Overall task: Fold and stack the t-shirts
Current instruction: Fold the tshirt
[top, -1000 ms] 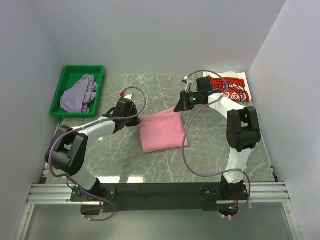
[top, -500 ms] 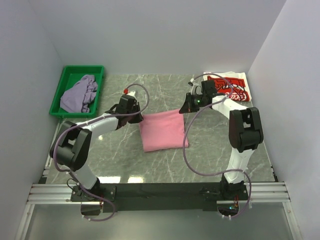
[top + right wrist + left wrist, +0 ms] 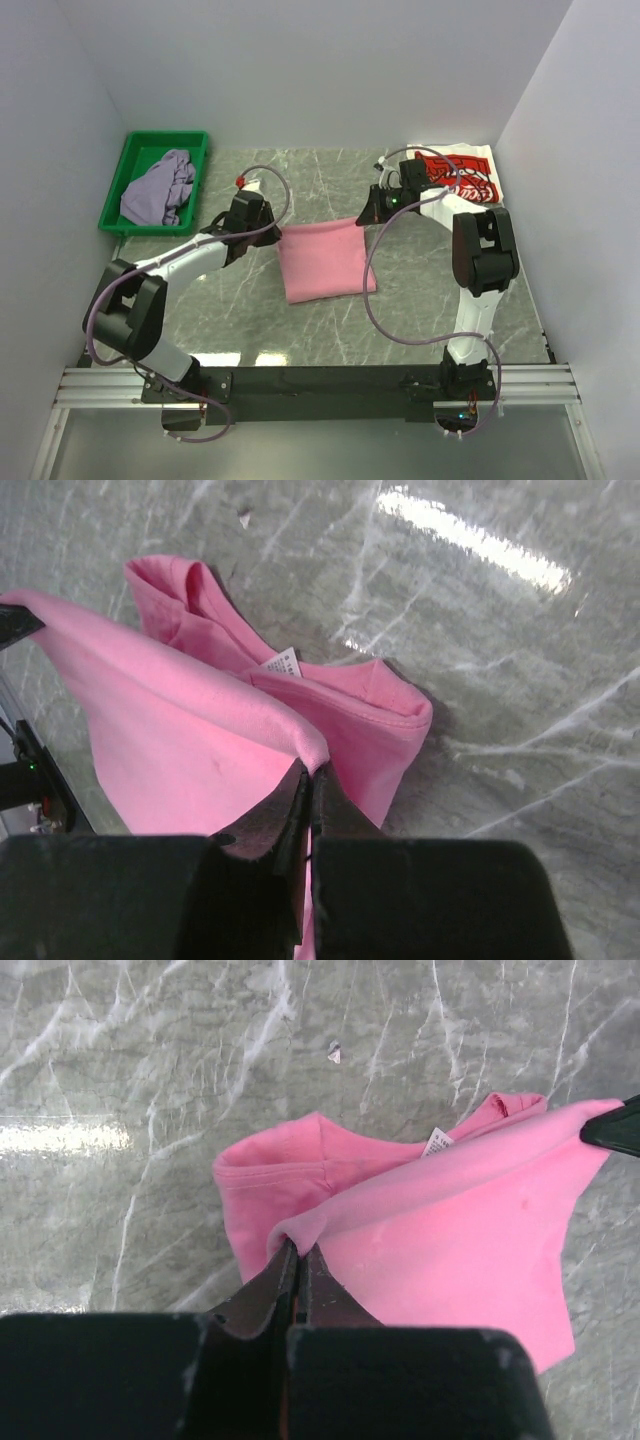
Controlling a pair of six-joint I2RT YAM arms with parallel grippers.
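At table centre on the marble table [image 3: 420,300] sits the pink t-shirt [image 3: 325,265], mostly flat, far edge lifted. My left gripper [image 3: 297,1260] is clenched on the far-left corner of that raised edge and my right gripper [image 3: 308,778] is clenched on the far-right corner. Each pinches a small ridge of cloth, and the edge hangs taut-ish between them. Under the lifted layer the collar [image 3: 270,1155] and its label [image 3: 436,1142] show, lying on the table. White tee [image 3: 462,175] with red print lies at the far right corner, well apart. Lavender-grey tee [image 3: 158,188] is crumpled in the green tray [image 3: 165,137] at far left. Handling, my read: the pink one is light, soft and limp, with no stiffness, so it drapes and sags wherever I don't hold it and will wrinkle if I let the span go slack. Not fragile and not really slippery, but a thin pinch on a single fold could creep out under pull. Best hold is what I have, the two corners of one edge, with even tension so the fold line lands straight
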